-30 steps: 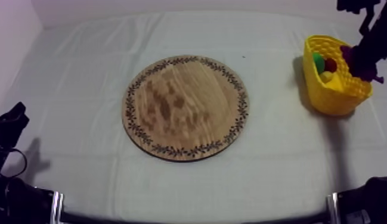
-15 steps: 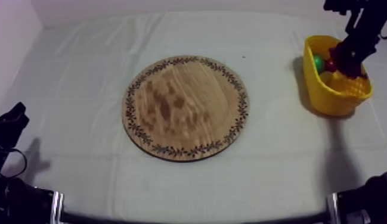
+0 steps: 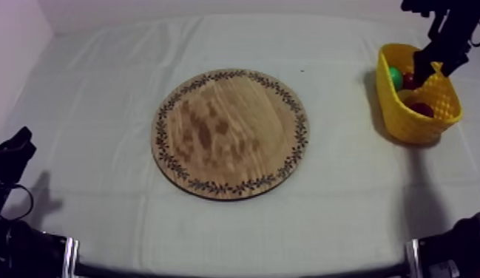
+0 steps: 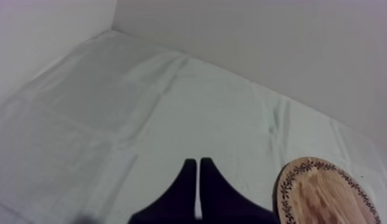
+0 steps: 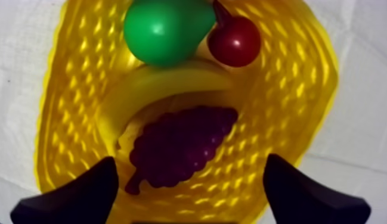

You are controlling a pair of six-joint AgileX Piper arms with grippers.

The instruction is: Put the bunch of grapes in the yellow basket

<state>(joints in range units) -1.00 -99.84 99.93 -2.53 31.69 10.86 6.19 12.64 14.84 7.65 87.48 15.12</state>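
Note:
The purple bunch of grapes point(image 5: 180, 146) lies inside the yellow basket point(image 5: 303, 89), beside the banana point(image 5: 166, 83), with the green pear point(image 5: 166, 30) and the small red fruit point(image 5: 234, 40) beyond it. My right gripper point(image 5: 189, 164) hangs open just above the grapes, its fingers point(image 5: 82, 190) wide apart and holding nothing. From above, the right gripper point(image 3: 435, 63) is over the basket point(image 3: 442, 92) at the table's right, with the grapes point(image 3: 422, 109) inside. The wooden board point(image 3: 231, 133) is bare. My left gripper point(image 4: 198, 173) is shut on nothing, low at the left side point(image 3: 13, 151).
The board point(image 4: 327, 193) sits mid-table, near my left gripper's side. Grey-white cloth point(image 3: 102, 89) covers the table all around it. The basket stands close to the right edge, with the back wall point(image 4: 261, 42) behind the table.
My right gripper carried the grapes down into the basket, let go and opened. The grapes now lie in the basket. The left arm has not moved.

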